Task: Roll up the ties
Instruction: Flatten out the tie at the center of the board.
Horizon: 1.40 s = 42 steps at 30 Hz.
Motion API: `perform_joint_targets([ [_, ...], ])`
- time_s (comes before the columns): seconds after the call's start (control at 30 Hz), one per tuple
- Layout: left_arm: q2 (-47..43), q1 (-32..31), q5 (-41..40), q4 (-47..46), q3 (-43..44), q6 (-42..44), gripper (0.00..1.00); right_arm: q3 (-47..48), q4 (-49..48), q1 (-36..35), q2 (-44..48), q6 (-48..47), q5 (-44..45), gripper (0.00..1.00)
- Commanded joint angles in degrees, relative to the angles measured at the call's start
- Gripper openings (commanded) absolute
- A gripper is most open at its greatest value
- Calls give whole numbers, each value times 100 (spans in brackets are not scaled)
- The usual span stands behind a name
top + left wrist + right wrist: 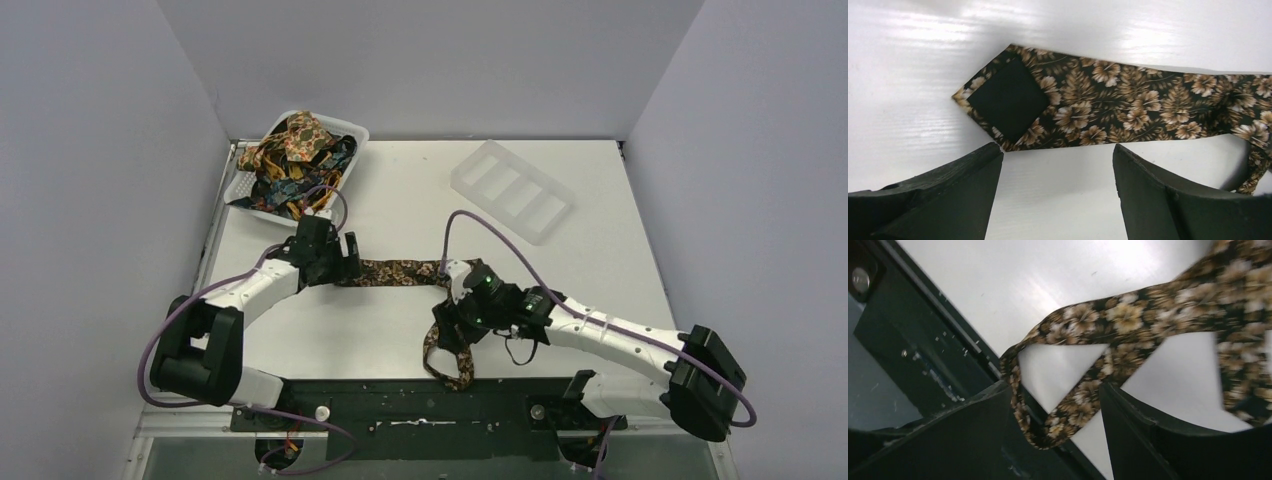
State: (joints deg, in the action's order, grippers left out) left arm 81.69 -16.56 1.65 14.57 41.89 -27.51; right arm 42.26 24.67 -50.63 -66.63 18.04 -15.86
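Brown floral tie lies crosswise, pointed end just ahead of the wide-open left tool; the right tool, also wide, hangs over its looped tail.

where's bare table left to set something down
Free: far strip between basket and clear tray; right side between tray and right arm. Crowded: mid-table, around the brown tie, left gripper and right gripper.

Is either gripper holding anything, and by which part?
Nothing held. Both open: left gripper beside the brown floral fabric tie, at its pointed end; right gripper over its narrow loop.
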Motion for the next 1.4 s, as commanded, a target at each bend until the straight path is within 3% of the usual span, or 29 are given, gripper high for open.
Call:
perform_joint_targets([
  [0.0, -141, -273, 193, -445, 383, 481, 79, -234, -1110, -827, -206, 663, 90, 67],
  [0.3, 684, -657, 327, -692, 752, 382, 80, -329, -1575, -1562, -1331, 350, 434, 66],
  [0.43, 997, -656, 128, -718, 832, 256, 80, -333, -1503, -1663, -1560, 241, 549, 57],
  [0.5, 1150, -657, 17, -679, 874, 261, 80, -293, -1405, -1713, -1598, 173, 631, 45],
  [0.6, 1365, -616, -410, -342, 936, 103, 78, -256, -1311, -1698, -1475, 157, 700, 14],
  [0.67, 1477, -499, -606, -171, 896, -152, 70, -301, -1231, -1533, -1129, 253, 925, 4],
  [0.8, 1580, -235, -744, 9, 657, -384, 60, -732, -1013, 187, -36, 605, 720, 0],
  [1.0, 1574, -137, -970, 246, 387, -443, 57, -1006, -864, 2615, 1645, 229, -56, 0],
  [1.17, 1298, 18, -1137, 416, 108, -579, 53, -543, -179, 3882, 1747, -2, 396, 0],
  [1.37, 970, 305, -1087, 538, -171, -581, 52, -88, -547, 4726, 1718, 6, -24, 0],
])
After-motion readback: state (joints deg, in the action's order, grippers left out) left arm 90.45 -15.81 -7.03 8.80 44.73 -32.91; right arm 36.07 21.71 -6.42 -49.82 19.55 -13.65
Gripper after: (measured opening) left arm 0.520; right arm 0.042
